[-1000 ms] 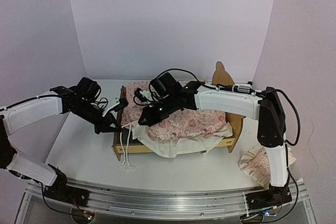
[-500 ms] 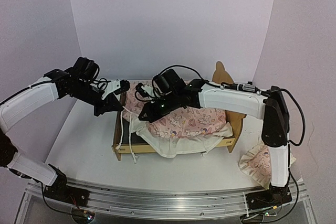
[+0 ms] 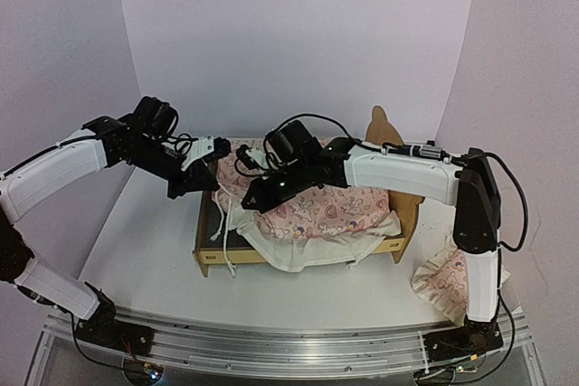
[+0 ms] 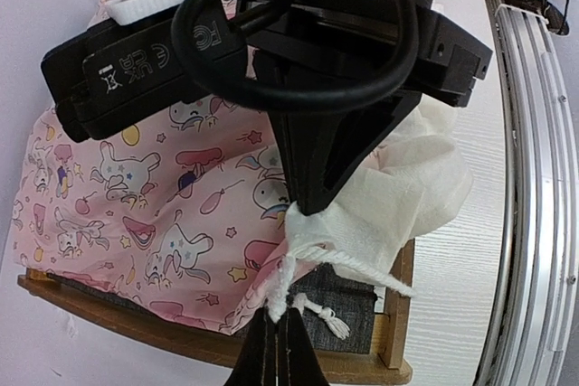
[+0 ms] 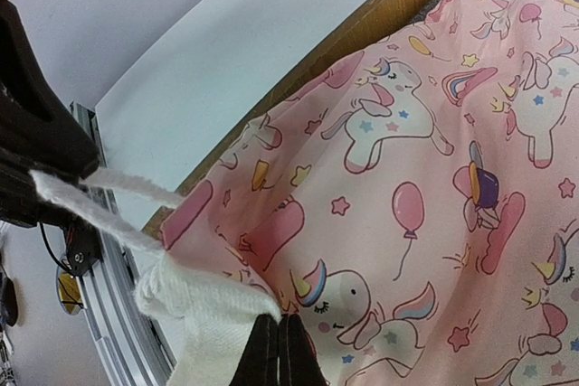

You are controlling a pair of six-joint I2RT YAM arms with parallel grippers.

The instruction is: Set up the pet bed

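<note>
The pet bed (image 3: 210, 258) is a plywood frame on the table, with its eared headboard (image 3: 384, 128) at the right. The pink printed cover (image 3: 335, 205) with a cream ruffle lies heaped in it. My left gripper (image 3: 213, 185) is shut on a white cord that comes out of the cover's corner. My right gripper (image 3: 247, 202) is shut on the cover's cream-backed edge (image 5: 279, 327) just beside it. It holds the left end of the cover above the frame. The dark grey base (image 4: 362, 300) shows under the raised corner. The wooden rail (image 4: 398, 314) lies below it.
A small pink ruffled pillow (image 3: 443, 282) lies on the table at the front right, next to the right arm's base. White tie cords (image 3: 222, 241) hang from the cover over the bed's left end. The metal rail (image 3: 271, 350) runs along the near edge.
My left gripper has risen at the bed's left end. The cover's left end and cords have lifted, baring the grey base. The right gripper rose slightly.
</note>
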